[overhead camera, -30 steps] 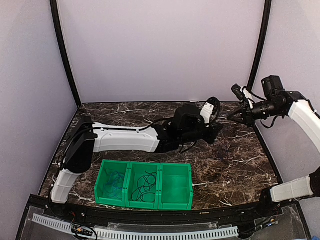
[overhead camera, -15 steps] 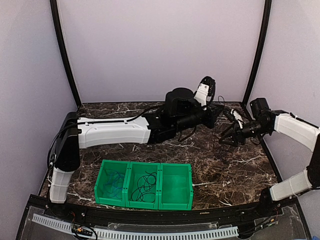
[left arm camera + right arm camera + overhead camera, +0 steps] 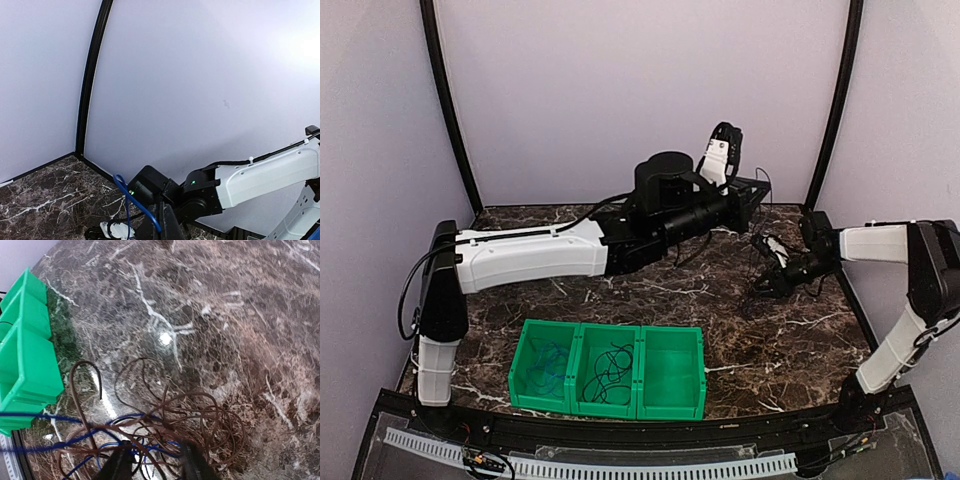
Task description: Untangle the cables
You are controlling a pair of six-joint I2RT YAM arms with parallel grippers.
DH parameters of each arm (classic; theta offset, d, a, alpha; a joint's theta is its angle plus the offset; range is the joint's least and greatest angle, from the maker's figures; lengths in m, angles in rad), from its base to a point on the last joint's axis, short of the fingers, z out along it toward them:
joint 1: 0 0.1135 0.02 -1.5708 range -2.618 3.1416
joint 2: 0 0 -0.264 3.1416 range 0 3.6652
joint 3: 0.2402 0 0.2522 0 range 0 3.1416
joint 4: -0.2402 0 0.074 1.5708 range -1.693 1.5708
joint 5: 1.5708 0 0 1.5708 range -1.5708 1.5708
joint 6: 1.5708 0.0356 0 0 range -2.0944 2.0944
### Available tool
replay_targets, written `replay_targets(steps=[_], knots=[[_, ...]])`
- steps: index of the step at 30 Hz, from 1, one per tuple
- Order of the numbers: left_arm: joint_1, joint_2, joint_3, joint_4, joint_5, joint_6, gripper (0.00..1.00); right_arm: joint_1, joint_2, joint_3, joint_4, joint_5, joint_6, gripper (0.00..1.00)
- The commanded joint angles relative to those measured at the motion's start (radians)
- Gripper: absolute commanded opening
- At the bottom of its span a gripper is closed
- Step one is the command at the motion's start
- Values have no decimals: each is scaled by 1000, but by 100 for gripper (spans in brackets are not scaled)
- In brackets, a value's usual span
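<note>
Both arms work a knot of cables at the far right of the marble table (image 3: pixel 790 340).

The left arm (image 3: pixel 530 258) stretches across toward the far right corner, raised off the table. Three green bins (image 3: pixel 670 408) sit at the near edge; the left one holds blue wire, the middle one black. The right gripper (image 3: pixel 156 460) has its fingers apart, astride the brown tangle (image 3: pixel 175 425) lying near the right edge. The left gripper (image 3: pixel 165 220) is clamped on the blue cable (image 3: pixel 131 197).
</note>
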Motion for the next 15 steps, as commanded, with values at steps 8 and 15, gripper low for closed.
replay_targets(steps=[8, 15], knots=[[2, -123, 316, -105, 21, 198, 0, 1, 164, 57, 1, 168, 72, 20], [2, -227, 380, -119, -21, 385, 0, -25, 188, 65, -1, 222, 101, 22]])
